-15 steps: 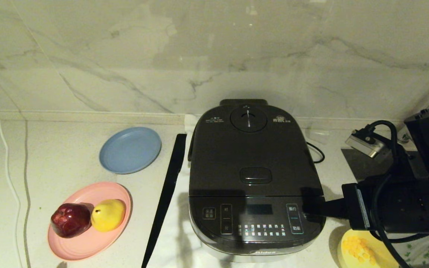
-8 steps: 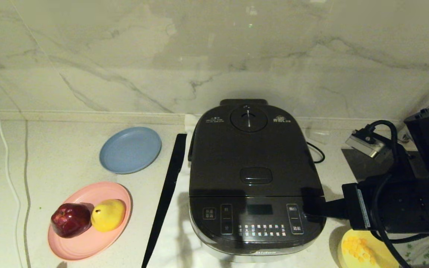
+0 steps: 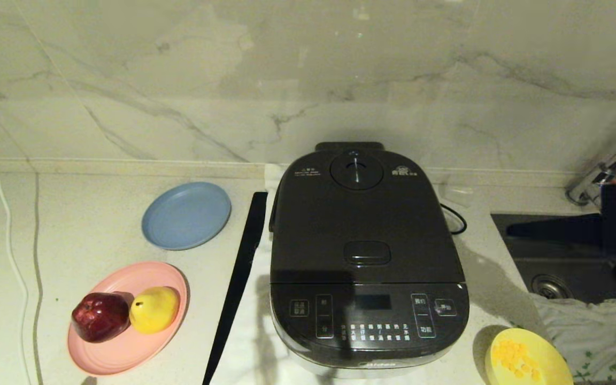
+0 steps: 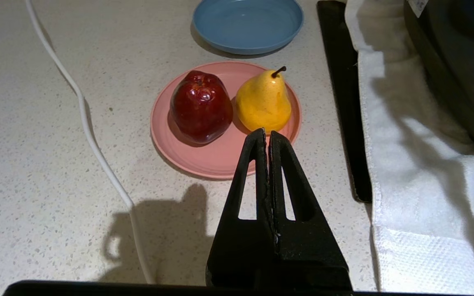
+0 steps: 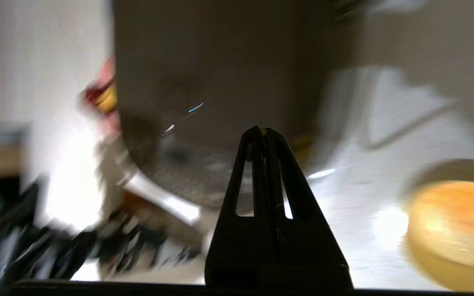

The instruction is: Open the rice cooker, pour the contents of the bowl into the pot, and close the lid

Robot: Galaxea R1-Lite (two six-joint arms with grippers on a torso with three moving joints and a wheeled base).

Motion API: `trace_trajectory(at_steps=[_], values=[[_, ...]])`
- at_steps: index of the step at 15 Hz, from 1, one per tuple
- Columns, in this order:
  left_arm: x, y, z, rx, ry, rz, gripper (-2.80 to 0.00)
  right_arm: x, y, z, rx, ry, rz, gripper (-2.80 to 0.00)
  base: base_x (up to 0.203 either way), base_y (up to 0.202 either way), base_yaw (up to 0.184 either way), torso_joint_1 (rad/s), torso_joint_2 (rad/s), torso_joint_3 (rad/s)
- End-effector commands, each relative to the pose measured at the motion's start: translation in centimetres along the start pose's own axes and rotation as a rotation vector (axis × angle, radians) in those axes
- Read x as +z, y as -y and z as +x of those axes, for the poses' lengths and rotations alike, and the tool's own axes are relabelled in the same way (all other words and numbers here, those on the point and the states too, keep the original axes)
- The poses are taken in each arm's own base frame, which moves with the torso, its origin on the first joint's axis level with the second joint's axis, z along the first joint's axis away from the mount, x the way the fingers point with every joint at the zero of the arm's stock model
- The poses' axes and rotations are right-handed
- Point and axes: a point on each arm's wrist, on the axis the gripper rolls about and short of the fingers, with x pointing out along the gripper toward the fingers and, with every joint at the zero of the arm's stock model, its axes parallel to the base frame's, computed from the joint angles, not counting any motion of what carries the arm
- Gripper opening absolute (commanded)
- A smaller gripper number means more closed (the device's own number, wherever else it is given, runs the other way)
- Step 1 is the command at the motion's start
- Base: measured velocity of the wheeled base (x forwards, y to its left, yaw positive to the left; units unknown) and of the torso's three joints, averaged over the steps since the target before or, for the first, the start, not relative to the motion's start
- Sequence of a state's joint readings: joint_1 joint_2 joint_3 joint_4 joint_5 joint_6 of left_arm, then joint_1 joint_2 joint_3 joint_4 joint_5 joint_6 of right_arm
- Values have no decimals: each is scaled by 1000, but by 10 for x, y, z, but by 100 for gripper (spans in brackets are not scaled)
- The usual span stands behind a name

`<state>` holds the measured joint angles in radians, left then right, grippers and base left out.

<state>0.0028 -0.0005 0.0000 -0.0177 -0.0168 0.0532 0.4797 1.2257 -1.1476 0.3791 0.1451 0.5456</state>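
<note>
rice cooker (image 3: 368, 262) sits mid-counter on a white towel (image 4: 418, 164), lid (image 3: 364, 219) down & closed, so the pot isn't visible. front panel faces the robot. yellow bowl (image 3: 527, 357) stands on the counter just off the cooker's front right corner, corn kernels (image 3: 514, 358) in a loose heap inside it. bowl upright, touching nothing.

right gripper (image 5: 263, 132): fingers pressed together, holding nothing; in its wrist view it points at the cooker's side w/ the bowl (image 5: 455, 230) off to one side, view blurred. in the head view only a dark piece of the right arm shows at the right edge over the sink (image 3: 559, 267); nothing touches the cooker.

left gripper (image 4: 267, 135): fingers together too, empty, hanging above the counter near the pink plate (image 4: 216, 158) w/ red apple (image 4: 200, 107) & yellow pear (image 4: 263, 102). blue plate (image 3: 186, 215) beyond it, black strip (image 3: 238, 283) beside the towel, white cable (image 4: 93, 135) along the counter.
</note>
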Motion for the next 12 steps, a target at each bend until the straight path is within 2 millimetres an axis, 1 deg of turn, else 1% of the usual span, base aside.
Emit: trace_trajectory(at_steps=[1,3,4,5,7,9,10,12], values=[[-2,0,1,0,-7,-1,-280,5,1,-27,-113,152,-24,-280,0,0,0,0,0,0],[-2,0,1,0,-8,0,-280,4,6,-38,-303,272,-59,-280,0,0,0,0,0,0],[-2,0,1,0,-7,0,-280,1,8,-49,-400,341,-80,-280,0,0,0,0,0,0],[-2,0,1,1,-8,0,-280,-4,10,-64,-460,399,-103,-280,0,0,0,0,0,0],[-2,0,1,0,-7,0,-280,-19,15,-94,-525,490,-133,-280,0,0,0,0,0,0],[-2,0,1,0,-7,0,-280,-41,25,-124,-621,563,-159,-280,0,0,0,0,0,0],[-2,0,1,0,-7,0,-280,-54,33,-137,-711,597,-156,-280,0,0,0,0,0,0],[-2,0,1,0,-7,0,-280,-93,44,-157,-844,648,-159,-280,0,0,0,0,0,0]])
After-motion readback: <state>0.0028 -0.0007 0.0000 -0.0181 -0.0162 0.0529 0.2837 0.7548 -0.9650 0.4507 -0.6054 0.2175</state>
